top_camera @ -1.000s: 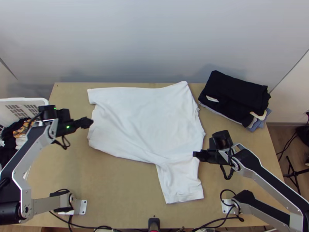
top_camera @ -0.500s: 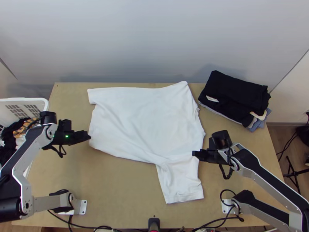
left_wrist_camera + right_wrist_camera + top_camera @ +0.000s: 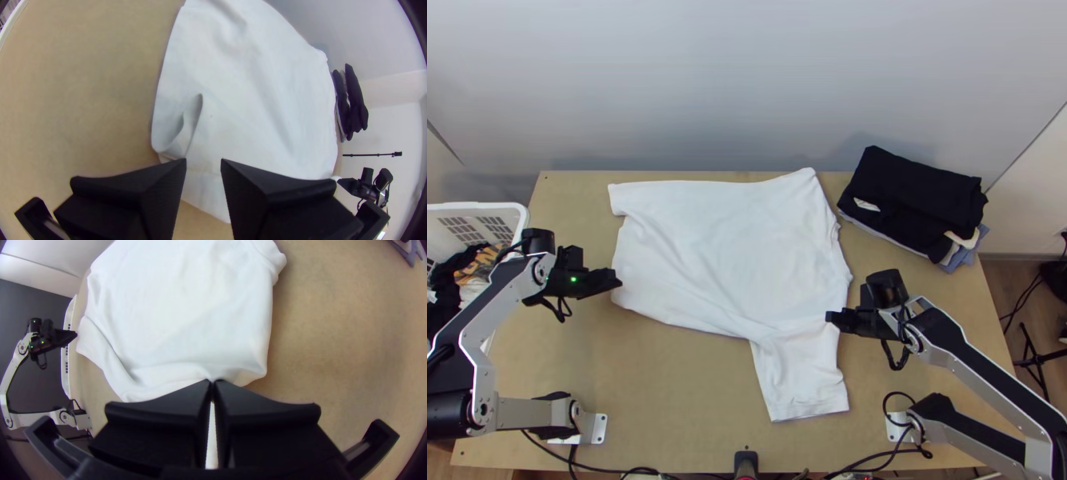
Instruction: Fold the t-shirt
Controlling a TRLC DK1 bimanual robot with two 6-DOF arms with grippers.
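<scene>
The white t-shirt [image 3: 731, 248] lies spread on the table with some creases, and a sleeve-like part [image 3: 803, 384] extends toward the near edge. At the shirt's left side is my left gripper [image 3: 619, 280]. The left wrist view has the left gripper [image 3: 203, 161] open, with a small raised fold of the shirt [image 3: 191, 120] just beyond its fingertips. On the shirt's right edge, where the sleeve-like part begins, rests my right gripper [image 3: 830, 318]. In the right wrist view the right gripper [image 3: 212, 382] is shut on the t-shirt [image 3: 187, 320], whose edge gathers at the tips.
A stack of folded dark clothes [image 3: 915, 200] sits at the table's back right. Beyond the left edge stands a white basket [image 3: 475, 210] with clothes inside. Cables [image 3: 643, 470] run along the near edge of the wooden table [image 3: 667, 384].
My left gripper has come toward the table's near edge, then moved slightly right. The right arm has kept practically still, and the t-shirt lies nearly as before.
</scene>
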